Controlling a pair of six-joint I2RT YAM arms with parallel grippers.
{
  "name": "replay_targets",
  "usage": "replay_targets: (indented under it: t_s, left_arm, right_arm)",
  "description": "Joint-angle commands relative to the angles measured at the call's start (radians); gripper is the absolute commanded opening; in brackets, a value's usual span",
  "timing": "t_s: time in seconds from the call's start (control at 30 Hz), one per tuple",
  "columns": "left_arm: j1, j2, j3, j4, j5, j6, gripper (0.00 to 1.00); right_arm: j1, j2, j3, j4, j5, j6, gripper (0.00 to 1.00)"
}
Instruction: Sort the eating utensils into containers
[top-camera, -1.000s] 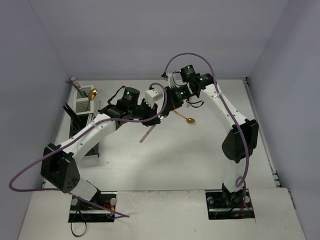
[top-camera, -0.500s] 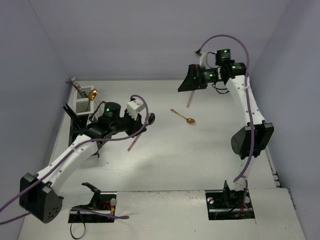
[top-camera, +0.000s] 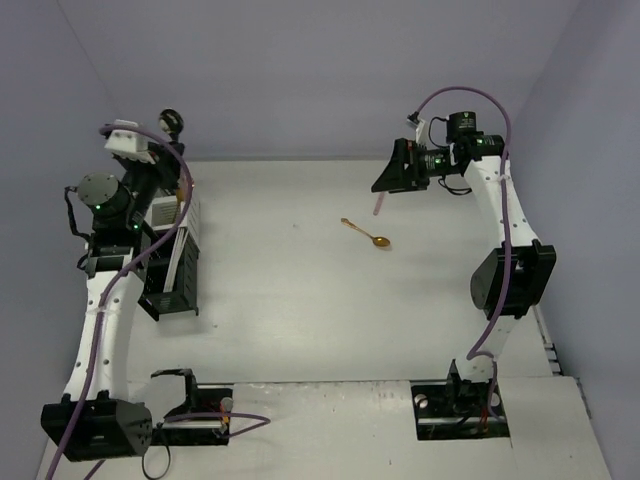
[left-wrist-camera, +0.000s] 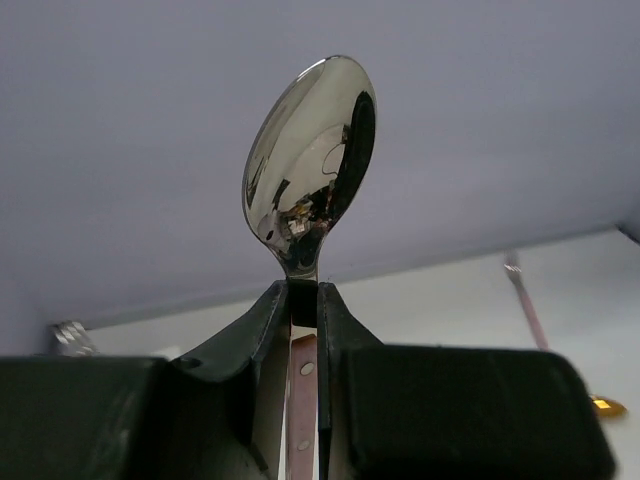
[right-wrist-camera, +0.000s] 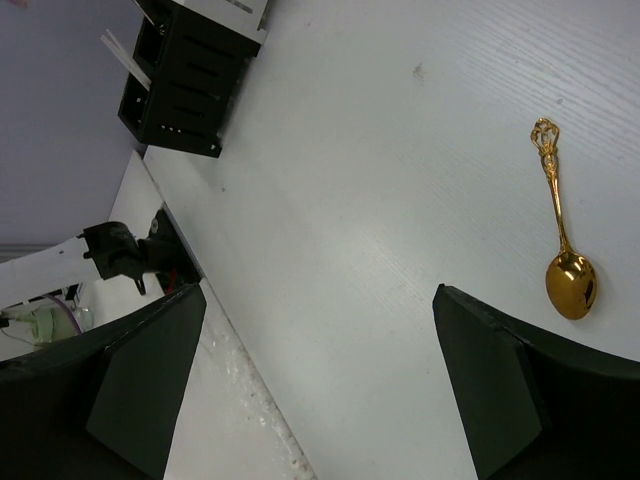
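Note:
My left gripper (top-camera: 158, 145) is raised at the far left, above the containers, and is shut on a spoon. Its silver bowl (left-wrist-camera: 310, 160) points up and its pink riveted handle (left-wrist-camera: 300, 400) runs down between the jaws. Below it lie the black caddy (top-camera: 170, 272) and the white caddy (top-camera: 165, 212), partly hidden by the arm. A gold spoon (top-camera: 366, 234) lies mid-table and also shows in the right wrist view (right-wrist-camera: 560, 230). My right gripper (top-camera: 388, 172) hovers at the back right, open and empty (right-wrist-camera: 320, 380). A pink utensil (top-camera: 377, 204) lies below it.
The black caddy (right-wrist-camera: 185, 85) shows far off in the right wrist view, with a white chopstick (right-wrist-camera: 125, 55) sticking out. Silver fork tines (left-wrist-camera: 70, 335) peek up at the left. Grey walls close in the back and both sides. The arm bases (top-camera: 460, 400) stand at the near edge.
My left arm has swung from mid-table to the far left and lifted the spoon upright. My right gripper has opened and pulled back to the rear right.

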Motion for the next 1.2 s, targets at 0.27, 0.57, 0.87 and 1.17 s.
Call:
replay_targets:
  t_s: [0.27, 0.57, 0.87, 1.17]
  left_arm:
    - [0.259, 0.177, -0.007, 0.432, 0.143, -0.100, 0.00]
    - [0.310, 0.312, -0.060, 0.556, 0.187, -0.064, 0.00]
    - [0.313, 0.452, -0.040, 0.639, 0.239, -0.080, 0.00]
    - [0.316, 0.463, -0.119, 0.645, 0.242, -0.022, 0.00]
  right_arm:
    - [-0.004, -0.035, -0.023, 0.013, -0.029, -0.045, 0.95]
    - [-0.004, -0.024, -0.053, 0.013, -0.028, -0.073, 0.94]
    - [-0.005, -0.019, -0.076, 0.010, -0.018, -0.092, 0.94]
    - [-0.009, -0.011, -0.083, 0.010, -0.010, -0.103, 0.95]
